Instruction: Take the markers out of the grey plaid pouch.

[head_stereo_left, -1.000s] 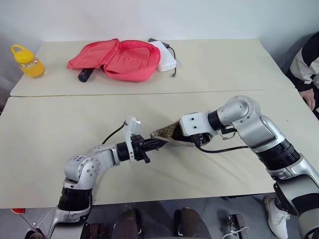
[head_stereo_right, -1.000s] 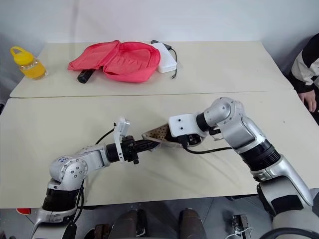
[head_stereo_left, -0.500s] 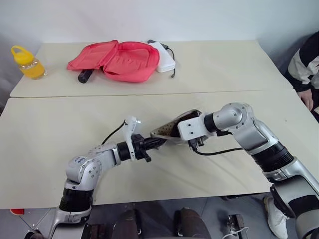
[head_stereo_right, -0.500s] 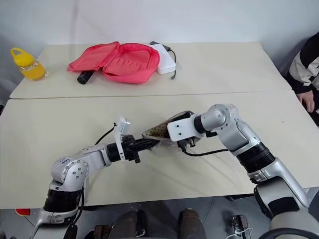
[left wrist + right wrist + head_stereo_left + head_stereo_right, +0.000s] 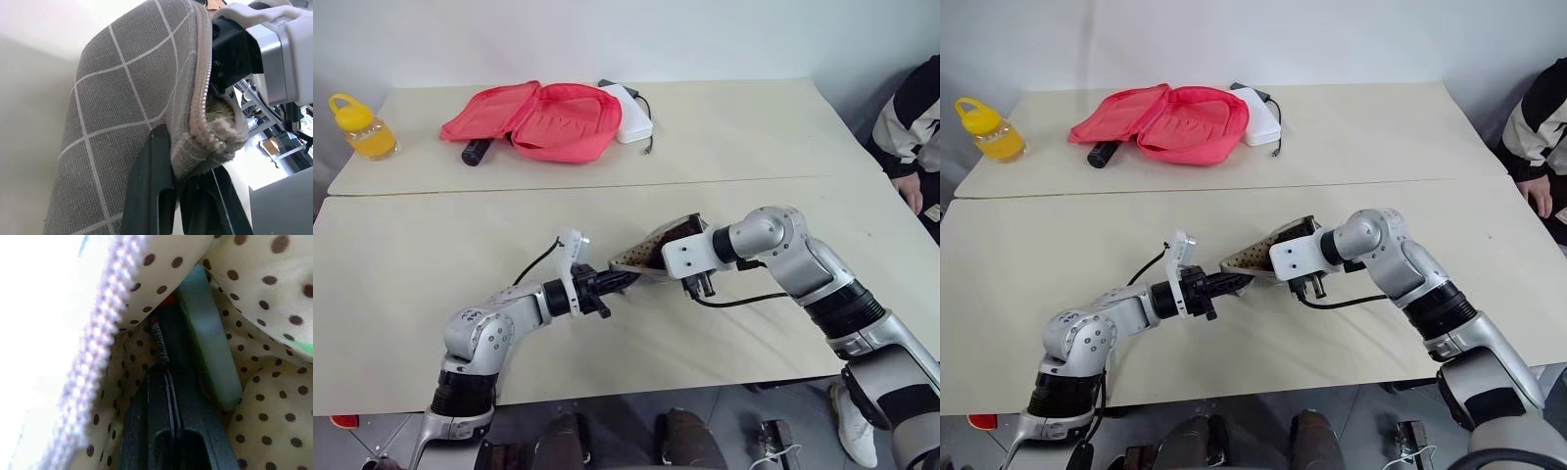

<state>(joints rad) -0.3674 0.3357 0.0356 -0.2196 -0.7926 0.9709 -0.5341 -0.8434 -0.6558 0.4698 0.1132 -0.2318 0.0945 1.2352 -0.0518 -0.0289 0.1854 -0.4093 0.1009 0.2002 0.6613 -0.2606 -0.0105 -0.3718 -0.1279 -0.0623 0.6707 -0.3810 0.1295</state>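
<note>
The left gripper [image 5: 183,196] is clamped on the zip edge of the grey plaid pouch [image 5: 127,112], holding it up off the beige table [image 5: 411,255] with its mouth open. The right gripper [image 5: 166,382] reaches inside the pouch — its black fingers [image 5: 146,431] pressed together against the dotted lining, at a dark marker with a red end [image 5: 164,330]; whether they grip it cannot be told. Just beside the fingers lies a pale green marker [image 5: 210,347].

No readable text, label, brand, number or sign on anything in view.
</note>
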